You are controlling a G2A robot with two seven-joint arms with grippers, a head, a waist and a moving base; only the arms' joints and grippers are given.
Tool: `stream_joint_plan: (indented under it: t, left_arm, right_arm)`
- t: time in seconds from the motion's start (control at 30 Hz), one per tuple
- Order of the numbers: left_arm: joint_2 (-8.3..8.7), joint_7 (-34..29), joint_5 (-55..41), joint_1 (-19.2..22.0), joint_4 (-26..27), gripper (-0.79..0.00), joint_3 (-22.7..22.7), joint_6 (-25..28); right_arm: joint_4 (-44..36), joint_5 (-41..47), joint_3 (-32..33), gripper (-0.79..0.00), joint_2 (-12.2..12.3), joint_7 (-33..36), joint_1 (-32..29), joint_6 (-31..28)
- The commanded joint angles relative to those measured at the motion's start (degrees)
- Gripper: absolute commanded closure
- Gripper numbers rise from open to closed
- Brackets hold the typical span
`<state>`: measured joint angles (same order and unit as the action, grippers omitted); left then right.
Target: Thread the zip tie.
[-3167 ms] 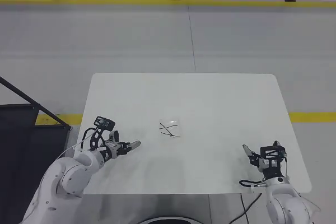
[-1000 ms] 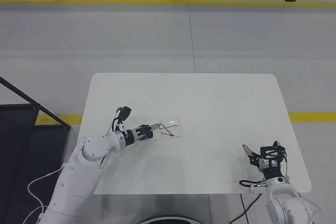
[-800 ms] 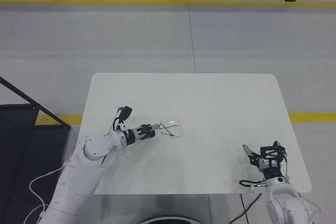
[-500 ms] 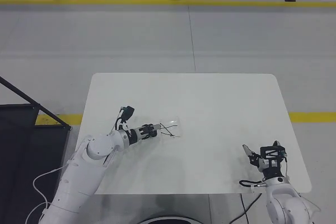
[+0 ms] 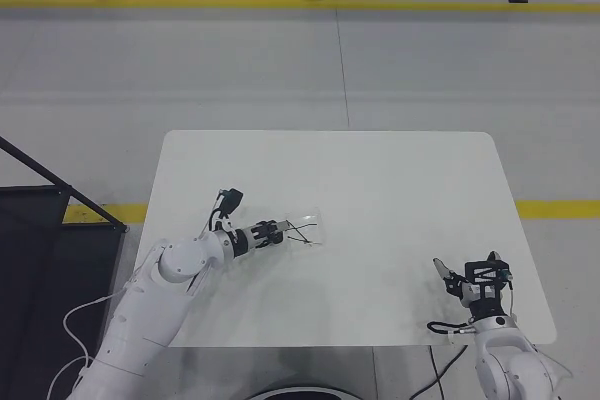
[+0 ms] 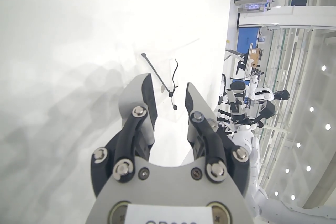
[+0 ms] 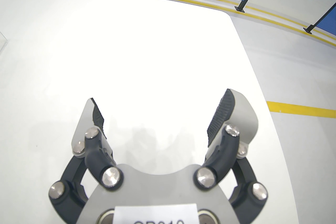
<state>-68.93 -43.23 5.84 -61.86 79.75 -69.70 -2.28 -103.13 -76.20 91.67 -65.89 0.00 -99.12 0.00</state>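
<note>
Two thin black zip ties (image 5: 301, 232) lie crossed on a small clear plastic sheet (image 5: 311, 220) near the middle of the white table (image 5: 400, 180). My left gripper (image 5: 279, 229) sits just left of them, well above the table and part open. In the left wrist view the straight zip tie (image 6: 155, 70) and the curved zip tie (image 6: 176, 68) lie just beyond the part-open left gripper (image 6: 168, 83), their near ends between the fingertips. My right gripper (image 5: 467, 268) rests open near the table's front right corner, with nothing between its fingers (image 7: 223, 109).
The clear sheet's edge (image 7: 2, 41) shows far off in the right wrist view. Bare white tabletop surrounds both arms. The table's right edge (image 5: 525, 240) runs close to the right gripper. A black frame (image 5: 40, 175) stands off the table's left side.
The left arm has swung from the front left of the table up to the zip ties, creeping slightly closer in the last second. The right arm has not moved.
</note>
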Motion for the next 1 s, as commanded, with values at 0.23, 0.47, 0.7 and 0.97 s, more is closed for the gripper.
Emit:
stream_joint_plan:
  t: [0.23, 0.47, 0.7, 0.97]
  left_arm:
    - [-0.07, 0.3, -0.4, 0.4, -0.7, -0.283, 0.8, 0.3]
    - [-0.06, 0.4, -0.6, 0.6, -0.9, -0.231, 1.2, 0.3]
    - [0.00, 0.2, -1.0, 0.8, -1.1, -0.157, 1.3, 0.5]
    - [0.08, 0.1, -1.4, 0.9, -1.2, 0.000, 1.3, 0.8]
  right_arm:
    - [0.0, 0.0, 0.0, -0.785, 0.0, 0.0, 0.0, 0.0]
    - [0.0, 0.0, 0.0, -0.785, 0.0, 0.0, 0.0, 0.0]
    - [0.0, 0.0, 0.0, -0.785, 0.0, 0.0, 0.0, 0.0]
    - [0.0, 0.0, 0.0, -0.785, 0.0, 0.0, 0.0, 0.0]
